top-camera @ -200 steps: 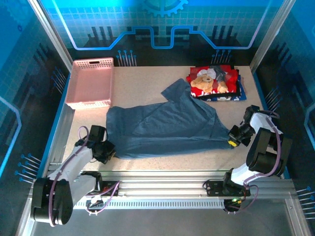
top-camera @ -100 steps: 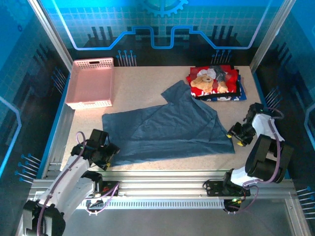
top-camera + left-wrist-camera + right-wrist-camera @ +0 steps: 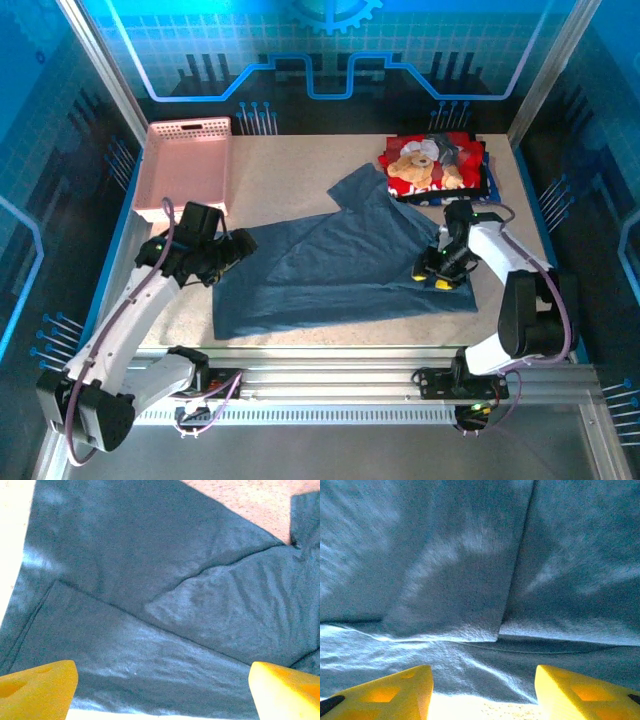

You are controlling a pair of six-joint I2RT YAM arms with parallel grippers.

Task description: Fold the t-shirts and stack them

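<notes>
Your big slate-blue shirt (image 3: pixel 340 265) lies spread and creased, only partly folded, so most of the work looks to be ahead of you. Just beyond its far right corner sits the smaller stack of folded shirts (image 3: pixel 435 170), teddy-bear red on top, the part that looks done. Your left claw (image 3: pixel 235 250) hangs over the shirt's left edge and your right claw (image 3: pixel 440 272) over its right edge, both with fingers apart and nothing between them.

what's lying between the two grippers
The slate-blue t-shirt, spread out, fills the stretch from left gripper to right gripper, seen in the top view.
</notes>
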